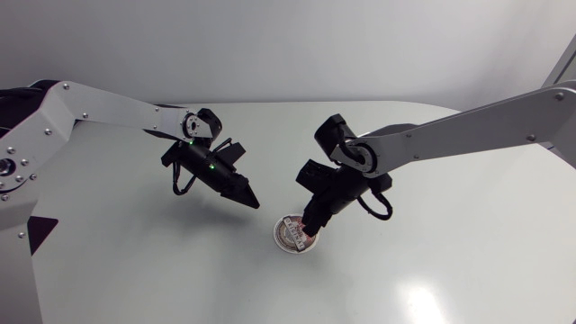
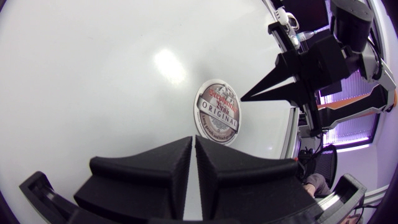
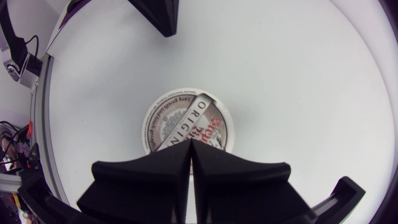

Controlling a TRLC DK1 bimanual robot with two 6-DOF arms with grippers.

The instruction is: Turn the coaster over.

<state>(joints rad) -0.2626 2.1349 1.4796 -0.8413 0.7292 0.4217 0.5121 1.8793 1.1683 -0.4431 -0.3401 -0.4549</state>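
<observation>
The coaster [image 1: 290, 234] is a round white disc with a printed face up, lying flat on the white table. In the head view my right gripper [image 1: 310, 232] is shut, its tip pointing down at the coaster's right rim; I cannot tell whether it touches. The right wrist view shows its shut fingertips [image 3: 191, 144] over the near edge of the coaster [image 3: 186, 118]. My left gripper [image 1: 252, 202] is shut and empty, hanging a short way left of the coaster. In the left wrist view the coaster [image 2: 219, 112] lies ahead of that gripper [image 2: 194, 140], with the right gripper [image 2: 245, 96] at its far rim.
The white table [image 1: 432, 261] has a curved far edge. Both arms come in from the sides and meet near the middle. My left gripper [image 3: 163, 25] shows beyond the coaster in the right wrist view.
</observation>
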